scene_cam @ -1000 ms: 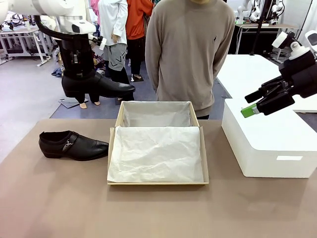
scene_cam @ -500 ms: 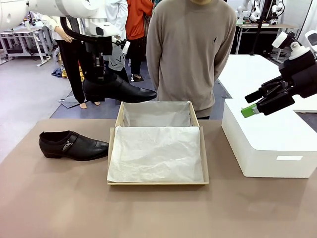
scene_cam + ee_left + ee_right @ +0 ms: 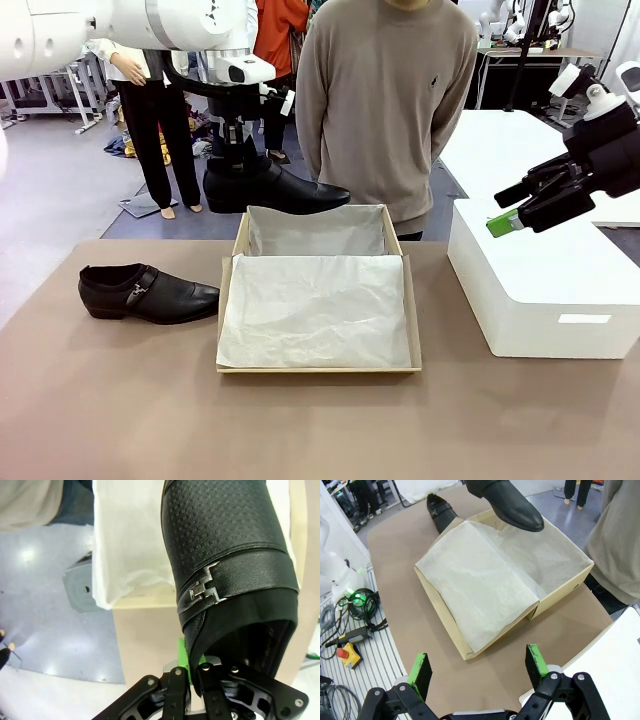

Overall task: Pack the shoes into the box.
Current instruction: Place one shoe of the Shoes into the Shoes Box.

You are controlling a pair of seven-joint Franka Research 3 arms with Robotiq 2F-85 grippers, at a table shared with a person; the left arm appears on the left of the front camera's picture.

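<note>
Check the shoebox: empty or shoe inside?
Empty: the box holds only tissue paper. One shoe hangs above its far edge in the left gripper; the other shoe lies beside it.

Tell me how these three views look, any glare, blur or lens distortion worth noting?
Front view: even light, sharp throughout, a faint sheen on the held shoe. Left wrist view: that shoe looms large and close, and bright spots of glare sit on the floor. Right wrist view: soft even light, creases in the tissue paper of the box read clearly, no glare.
</note>
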